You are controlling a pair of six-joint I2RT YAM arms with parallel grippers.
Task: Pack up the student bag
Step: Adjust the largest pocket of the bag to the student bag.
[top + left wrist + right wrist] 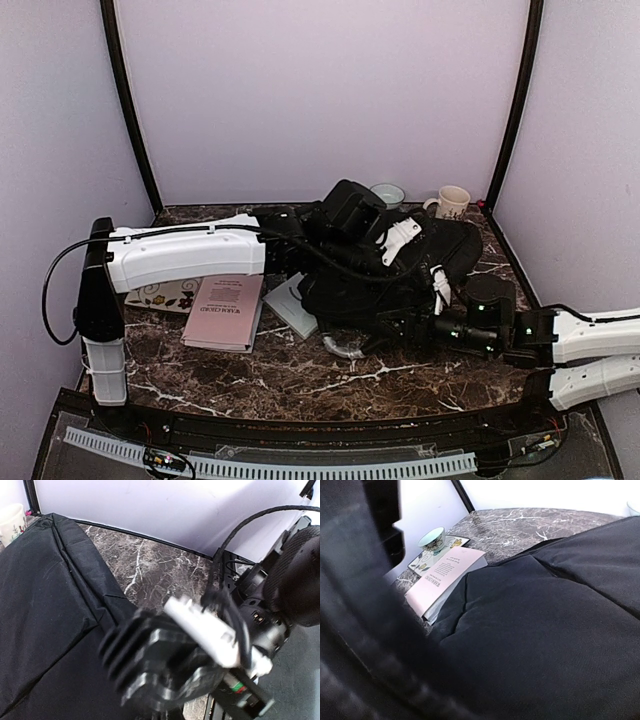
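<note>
A: What lay at the left of the tabletop [300, 375]?

B: On the dark, white-veined marble there was a flat card [160, 295] with a flower print. Next came a thick pink paperback [225, 310] with printed lettering, then a pale grey book [293, 305] just beside the student bag [400, 280]. From the right wrist, a small glazed teal bowl [432, 540] showed by that card.

A: How did the student bag look?

B: It lay flat to the right of the books, across the middle and right of the tabletop. It was large, black and roughly rectangular, made of soft matte woven fabric with raised seams and shallow creases. Behind it stood a second little bowl [387, 193] and a cream mug [452, 202] with a handle.

A: And the tools?

B: The left tool [405, 238] hung over the bag's top, clenched. Whether it pinched fabric, I could not tell. The right tool [395, 322] sat at the bag's near edge, black against black, so I could not tell whether it was released or clenched.
</note>
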